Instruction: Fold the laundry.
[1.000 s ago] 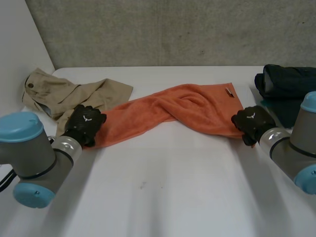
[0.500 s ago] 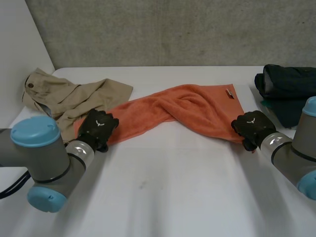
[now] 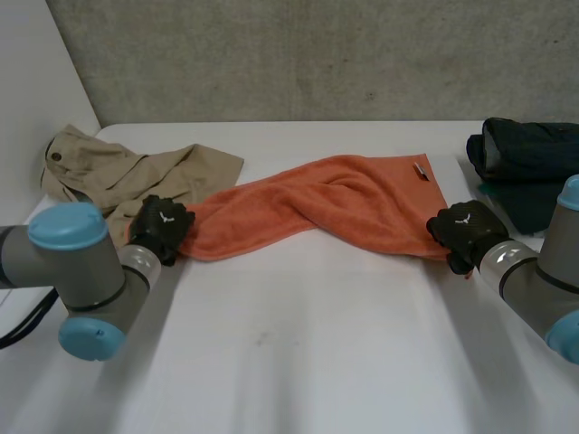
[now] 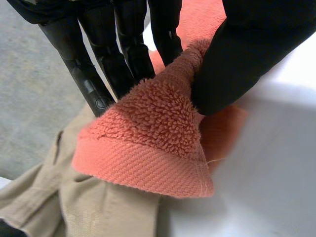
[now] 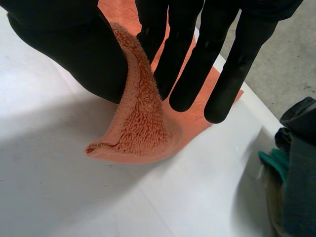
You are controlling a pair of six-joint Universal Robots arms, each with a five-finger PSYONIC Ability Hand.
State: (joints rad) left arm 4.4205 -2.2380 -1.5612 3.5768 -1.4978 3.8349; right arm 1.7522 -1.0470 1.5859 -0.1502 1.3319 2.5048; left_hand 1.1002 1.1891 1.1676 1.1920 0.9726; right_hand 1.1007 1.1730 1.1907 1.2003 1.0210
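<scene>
An orange towel (image 3: 317,208) lies twisted across the middle of the white table (image 3: 298,344). My left hand (image 3: 161,228) holds the towel's left end; in the left wrist view its thumb (image 4: 247,54) and fingers (image 4: 133,54) pinch a hemmed corner of the towel (image 4: 148,148). At the towel's right near corner is my right hand (image 3: 463,231). There the thumb (image 5: 74,44) and fingers (image 5: 182,64) pinch a corner of the towel (image 5: 140,128) lifted just off the table.
A beige garment (image 3: 127,176) lies crumpled at the back left, partly under the towel's left end (image 4: 74,207). Dark folded clothes (image 3: 525,158) sit at the back right, close to my right hand (image 5: 296,163). A grey wall runs behind the table.
My left hand moved right along the towel's end, then drew back left and closed its fingers on the towel's corner. The right hand has kept its pinch and barely moved.
</scene>
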